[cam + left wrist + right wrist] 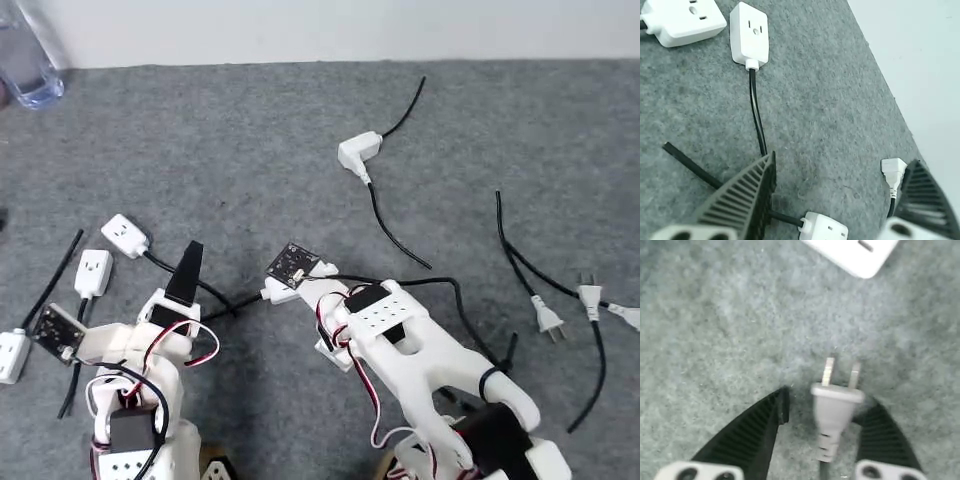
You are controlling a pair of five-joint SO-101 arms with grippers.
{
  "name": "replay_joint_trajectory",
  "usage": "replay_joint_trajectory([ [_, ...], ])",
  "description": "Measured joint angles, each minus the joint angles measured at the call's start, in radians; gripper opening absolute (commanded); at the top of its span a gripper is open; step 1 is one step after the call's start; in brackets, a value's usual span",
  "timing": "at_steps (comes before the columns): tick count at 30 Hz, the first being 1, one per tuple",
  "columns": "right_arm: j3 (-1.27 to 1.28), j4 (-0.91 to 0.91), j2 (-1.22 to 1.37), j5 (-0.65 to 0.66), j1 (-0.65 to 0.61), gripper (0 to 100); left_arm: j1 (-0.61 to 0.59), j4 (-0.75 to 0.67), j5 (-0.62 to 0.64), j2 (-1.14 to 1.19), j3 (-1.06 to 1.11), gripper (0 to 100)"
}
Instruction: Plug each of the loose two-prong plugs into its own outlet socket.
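Straddling a two-prong plug (pixel 832 410) on the grey carpet (pixel 715 315), my right gripper (pixel 827 405) stands parted. One finger (pixel 755 432) is clear of the plug's body with carpet showing between, and the other is close against its far side, touching or nearly so. The plug lies flat, both prongs pointing away from me toward the corner of a white outlet socket (pixel 850 252) just ahead, and its cord (pixel 822 467) leads back between my fingers. My left gripper (pixel 844 160) hangs released over the carpet, gripping nothing, with a second socket (pixel 747 35) beyond it. The step in hand, as I judge it, is the pickup. To do it well I should close on the ribbed body behind the flange (never on the prongs), centred so both fingers meet it together and it does not swivel. Then I should keep the prongs level and lined up with the slots before pushing — a crooked grip now would likely mean a crooked entry. Off by the right arm's side, three spare plugs wait close together.
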Motion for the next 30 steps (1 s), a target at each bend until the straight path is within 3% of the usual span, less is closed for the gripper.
replay_joint_trajectory([
  [3, 0.000, -0.008, -0.011, 0.000, 0.000, 2.9, 0.000, 0.000, 0.000, 0.000, 0.000, 38],
  [10, 0.002, -0.011, -0.008, 0.000, 0.000, 11.0, 0.000, 0.000, 0.000, 0.000, 0.000, 38],
  [20, 0.005, -0.011, -0.009, 0.000, 0.000, 0.5, 0.000, 0.000, 0.000, 0.000, 0.000, 38],
  [30, 0.002, -0.011, -0.008, 0.000, 0.000, 0.8, 0.000, 0.000, 0.000, 0.000, 0.000, 38],
])
